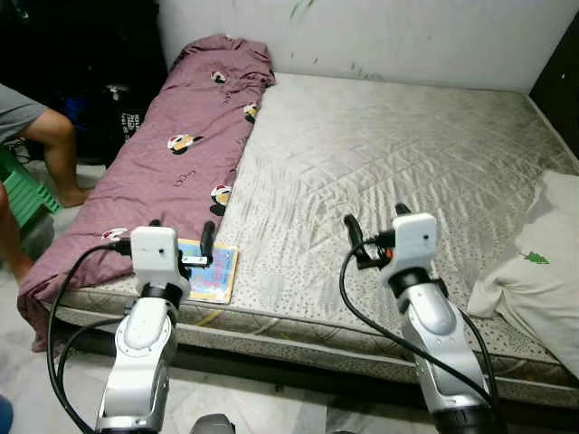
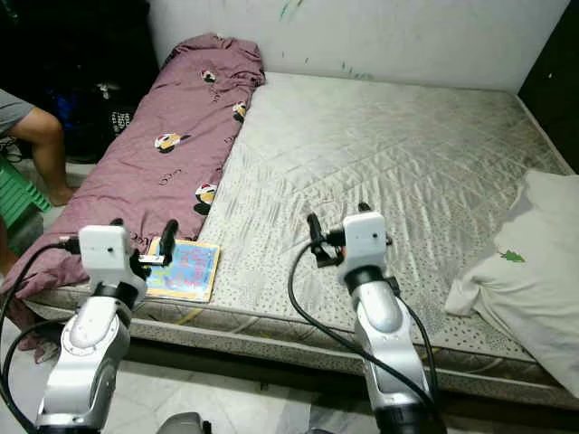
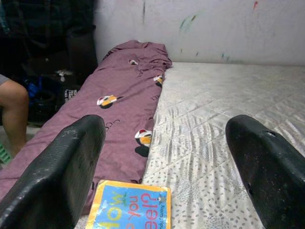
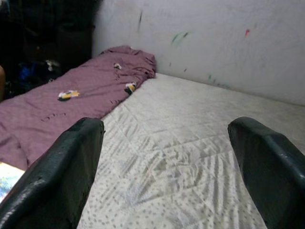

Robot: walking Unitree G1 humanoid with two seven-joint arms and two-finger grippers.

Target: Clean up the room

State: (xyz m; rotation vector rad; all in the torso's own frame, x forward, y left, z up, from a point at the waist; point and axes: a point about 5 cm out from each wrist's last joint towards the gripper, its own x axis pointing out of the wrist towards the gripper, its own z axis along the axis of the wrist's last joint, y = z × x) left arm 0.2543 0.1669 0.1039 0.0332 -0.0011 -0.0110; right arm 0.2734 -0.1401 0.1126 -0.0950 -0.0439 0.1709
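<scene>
Where the bare mattress [image 1: 389, 154] spreads widest, a purple blanket [image 1: 172, 154] runs down its left side and a white pillow [image 1: 543, 262] lies at its right edge. The book [image 1: 210, 271] lies on the mattress's near edge beside the blanket, just under the left gripper [image 1: 181, 237], whose fingers are spread wide. The right gripper [image 1: 373, 226], also spread, hovers well right of the book.

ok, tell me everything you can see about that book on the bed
The book is thin, a children's book by its look, with a blue cover, yellow border and colourful lettering. It lies flat and closed near the front edge of the mattress, beside the purple blanket; whether they touch is unclear. The left tool is open over it, not gripping.
</scene>
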